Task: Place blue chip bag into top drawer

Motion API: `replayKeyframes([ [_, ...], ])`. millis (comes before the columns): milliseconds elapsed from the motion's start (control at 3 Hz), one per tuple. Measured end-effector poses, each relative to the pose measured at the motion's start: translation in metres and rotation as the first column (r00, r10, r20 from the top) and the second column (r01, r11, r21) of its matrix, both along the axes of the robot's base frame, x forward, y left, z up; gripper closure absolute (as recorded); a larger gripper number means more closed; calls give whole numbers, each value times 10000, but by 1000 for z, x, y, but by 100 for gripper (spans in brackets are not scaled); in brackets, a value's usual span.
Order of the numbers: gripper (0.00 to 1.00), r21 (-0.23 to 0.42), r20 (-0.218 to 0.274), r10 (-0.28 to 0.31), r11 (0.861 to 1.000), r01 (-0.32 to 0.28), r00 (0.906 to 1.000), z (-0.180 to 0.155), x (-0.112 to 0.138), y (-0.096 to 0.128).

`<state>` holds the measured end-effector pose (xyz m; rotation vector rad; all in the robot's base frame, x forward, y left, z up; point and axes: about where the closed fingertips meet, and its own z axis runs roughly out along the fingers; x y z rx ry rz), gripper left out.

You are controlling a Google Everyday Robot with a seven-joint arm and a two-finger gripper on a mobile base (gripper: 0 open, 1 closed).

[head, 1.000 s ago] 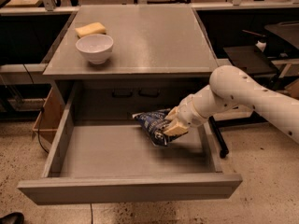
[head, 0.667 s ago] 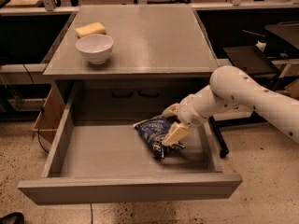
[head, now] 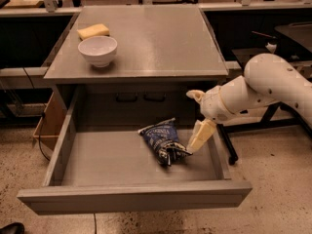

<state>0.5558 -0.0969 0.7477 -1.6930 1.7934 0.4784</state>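
Observation:
The blue chip bag (head: pixel 162 140) lies crumpled on the floor of the open top drawer (head: pixel 136 197), right of its middle. My gripper (head: pixel 191 123) is open, just right of the bag and above the drawer's right side. Its lower finger (head: pixel 201 136) points down with its tip at or almost at the bag's right end. Its upper finger (head: pixel 195 95) stands clear above. Nothing is held. My white arm (head: pixel 273 84) comes in from the right.
The grey table (head: pixel 146 38) carries a white bowl (head: pixel 98 50) and a yellow sponge (head: pixel 93 31) at its left. A grey panel with two black handles (head: pixel 141 97) sits behind the drawer. A cardboard box (head: pixel 48 123) stands at the left. A black stand leg (head: pixel 226 143) is at the right.
The gripper has opened and let go of the bag. The bag has dropped onto the drawer floor. The gripper has drawn back to the right of it.

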Motion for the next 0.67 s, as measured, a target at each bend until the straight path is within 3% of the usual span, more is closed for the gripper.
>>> replayKeyframes([
  [333,0,-22,899,-278,9996,281,9956,65,-5,-29],
  [667,0,26,2190,-583,9982,591,9740,151,-14,-54],
])
